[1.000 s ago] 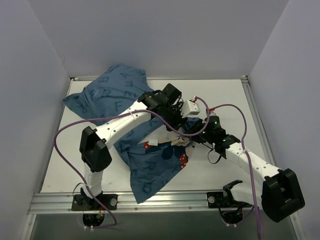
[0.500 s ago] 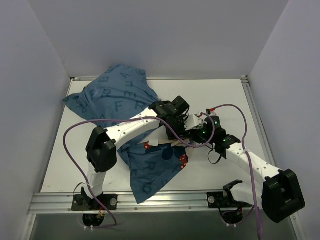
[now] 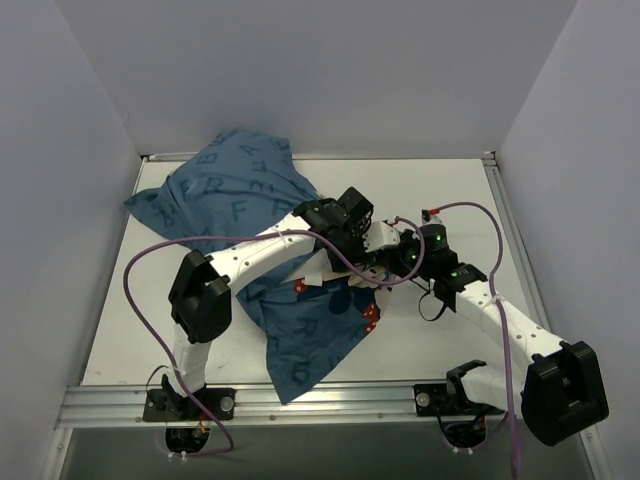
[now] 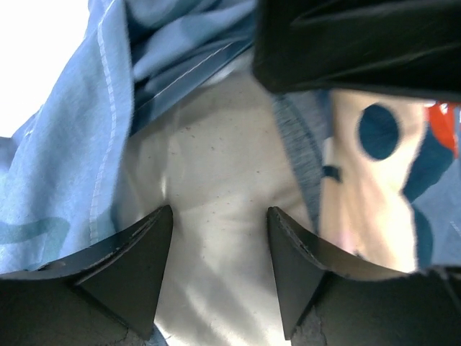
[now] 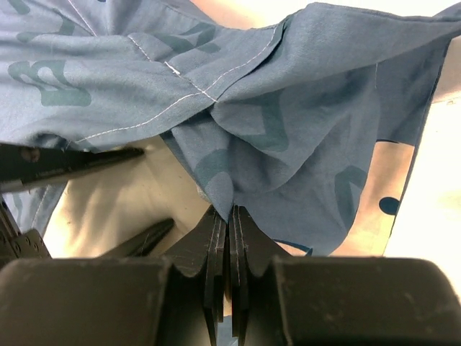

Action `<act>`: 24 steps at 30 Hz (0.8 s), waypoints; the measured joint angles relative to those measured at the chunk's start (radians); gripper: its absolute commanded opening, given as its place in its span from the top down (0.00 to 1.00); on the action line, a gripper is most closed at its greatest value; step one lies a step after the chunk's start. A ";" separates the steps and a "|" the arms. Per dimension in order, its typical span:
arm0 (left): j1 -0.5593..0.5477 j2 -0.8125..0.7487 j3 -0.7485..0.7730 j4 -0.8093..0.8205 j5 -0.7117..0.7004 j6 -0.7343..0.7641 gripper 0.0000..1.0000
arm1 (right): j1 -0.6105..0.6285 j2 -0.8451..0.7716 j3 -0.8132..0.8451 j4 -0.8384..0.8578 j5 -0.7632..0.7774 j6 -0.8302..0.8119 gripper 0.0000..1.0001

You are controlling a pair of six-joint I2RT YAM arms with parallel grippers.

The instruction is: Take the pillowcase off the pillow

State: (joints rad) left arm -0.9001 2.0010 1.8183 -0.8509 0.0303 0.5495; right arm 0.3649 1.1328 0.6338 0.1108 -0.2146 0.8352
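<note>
The dark blue pillowcase lies bunched from the far left corner down to the front middle of the table. My right gripper is shut on a fold of the pillowcase near its opening, as the right wrist view shows. My left gripper is right beside it, open, with its fingers either side of the pillow, which shows as white fabric inside the cover. The pillow also shows in the right wrist view. In the top view the cover hides almost all of the pillow.
The white table is walled at the left, back and right. A metal rail runs along the front edge. Purple cables loop beside both arms. The two wrists are crowded together at the table's middle.
My left gripper has moved down into the cover's opening. My right gripper has drawn slightly away from it with the fold. The front flap of the pillowcase has shifted slightly.
</note>
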 measured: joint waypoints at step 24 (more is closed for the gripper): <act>0.058 -0.227 -0.369 0.263 -0.022 0.094 0.98 | -0.111 0.095 0.090 0.053 0.038 -0.033 1.00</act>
State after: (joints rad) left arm -0.8425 1.7737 1.4498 -0.5877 0.0082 0.6437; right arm 0.2539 1.2282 0.7242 0.1638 -0.1768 0.8021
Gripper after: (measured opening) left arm 0.055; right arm 0.034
